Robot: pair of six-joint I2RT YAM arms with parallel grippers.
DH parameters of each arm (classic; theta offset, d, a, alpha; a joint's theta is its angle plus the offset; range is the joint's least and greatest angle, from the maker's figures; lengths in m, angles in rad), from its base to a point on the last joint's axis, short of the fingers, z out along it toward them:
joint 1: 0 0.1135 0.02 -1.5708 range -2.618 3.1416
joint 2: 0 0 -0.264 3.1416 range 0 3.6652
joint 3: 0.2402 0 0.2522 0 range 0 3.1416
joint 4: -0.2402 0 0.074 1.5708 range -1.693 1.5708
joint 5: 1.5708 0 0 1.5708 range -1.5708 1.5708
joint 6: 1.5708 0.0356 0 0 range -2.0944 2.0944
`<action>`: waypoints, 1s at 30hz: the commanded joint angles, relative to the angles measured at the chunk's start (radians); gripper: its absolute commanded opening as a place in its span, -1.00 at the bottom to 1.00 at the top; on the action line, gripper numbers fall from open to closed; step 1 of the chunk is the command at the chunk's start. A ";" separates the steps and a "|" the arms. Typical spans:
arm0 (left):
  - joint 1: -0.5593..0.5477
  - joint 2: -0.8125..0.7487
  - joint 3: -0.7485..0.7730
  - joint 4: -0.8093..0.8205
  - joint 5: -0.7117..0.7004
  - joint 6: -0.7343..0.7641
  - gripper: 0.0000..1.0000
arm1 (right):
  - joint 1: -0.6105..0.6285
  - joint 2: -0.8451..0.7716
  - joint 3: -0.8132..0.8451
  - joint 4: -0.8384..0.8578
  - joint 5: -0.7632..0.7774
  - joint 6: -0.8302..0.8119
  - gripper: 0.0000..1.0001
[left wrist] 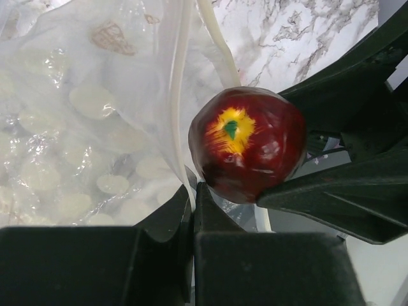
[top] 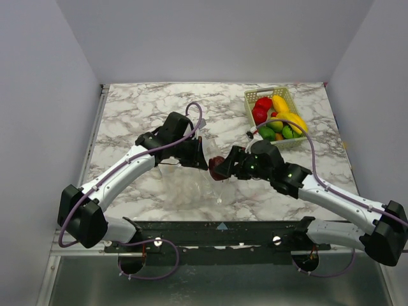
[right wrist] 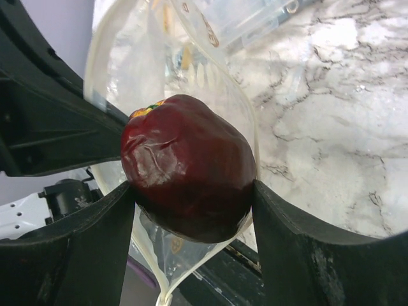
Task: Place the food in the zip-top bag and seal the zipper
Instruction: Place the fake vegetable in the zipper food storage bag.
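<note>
On the left, the left jaws are closed narrowly on the mouth edge of the zip-top bag (left wrist: 76, 127). The white zipper (left wrist: 180, 95) strip is pinched between them, apparently so that the mouth is held lifted and open. Just beyond those jaws, at the opening, a dark maroon toy apple (right wrist: 188, 166) is gripped on both sides by the right jaws. The bag's rim is seen curving around it, so the apple is judged to be at the threshold, not yet released inside. Well behind the right jaws, the other food (top: 275, 115) lies in a pale green basket (top: 290, 144) on the marble bench (top: 146, 108), yet to be bagged. The zipper is unsealed.
</note>
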 commanded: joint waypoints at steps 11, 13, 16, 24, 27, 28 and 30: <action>-0.003 -0.036 0.024 0.019 0.015 0.010 -1.00 | 0.046 0.018 0.044 -0.065 0.091 -0.023 0.80; -0.003 -0.040 0.024 0.019 0.013 0.011 -1.00 | 0.047 0.016 0.050 -0.064 0.092 -0.029 0.83; -0.003 -0.044 0.023 0.017 0.008 0.013 -1.00 | 0.047 0.006 0.058 -0.076 0.117 -0.032 0.84; -0.003 -0.038 0.018 0.022 0.014 0.011 -1.00 | 0.045 -0.048 0.087 -0.138 0.309 -0.064 0.77; -0.003 -0.036 0.019 0.022 0.016 0.011 -1.00 | 0.023 -0.047 0.125 -0.184 0.373 -0.083 0.75; -0.003 -0.034 0.019 0.022 0.017 0.011 -1.00 | 0.009 -0.046 0.136 -0.197 0.391 -0.092 0.72; -0.003 -0.034 0.018 0.023 0.020 0.010 -1.00 | -0.038 -0.047 0.155 -0.221 0.434 -0.108 0.72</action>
